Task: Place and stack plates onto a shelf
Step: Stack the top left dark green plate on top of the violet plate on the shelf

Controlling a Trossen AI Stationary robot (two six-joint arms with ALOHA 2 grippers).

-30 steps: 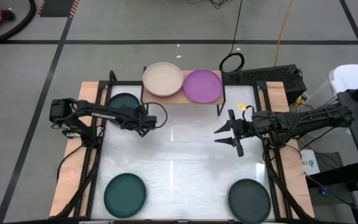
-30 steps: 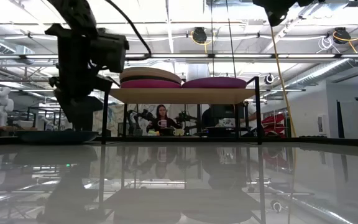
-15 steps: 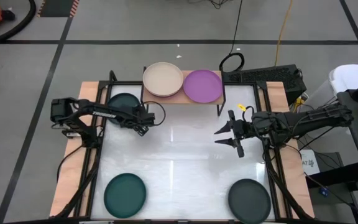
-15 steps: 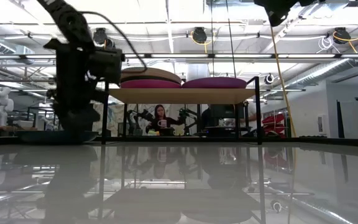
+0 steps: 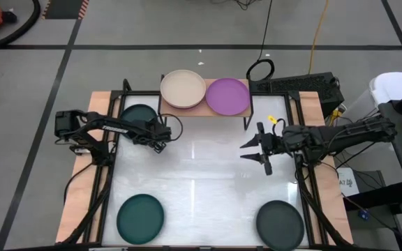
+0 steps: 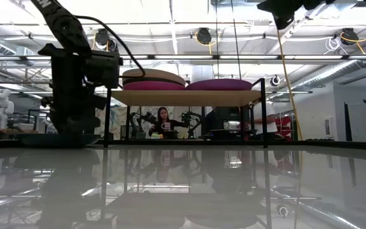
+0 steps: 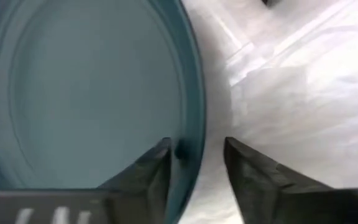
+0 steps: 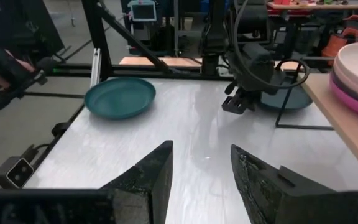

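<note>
Small light-wood shelf (image 5: 204, 111) carries one plate stack and a single purple plate; left gripper (image 7: 196, 158), fingers spread, straddles a third dark teal plate's (image 7: 86, 93) rim; two remain on the worktop (image 5: 201, 181). Right gripper (image 5: 255, 148) waits, fingers spread.

Left tool (image 5: 160, 137) straddles teal plate (image 5: 137, 116) rim.

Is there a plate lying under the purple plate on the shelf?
No, in the low view the purple plate lies directly on the shelf; only the beige plate tops another.

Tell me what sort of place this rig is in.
Probably a robotics lab: exposed ceiling ducts, more robot arms beside a seated person, and a white humanoid robot beyond the table.
</note>
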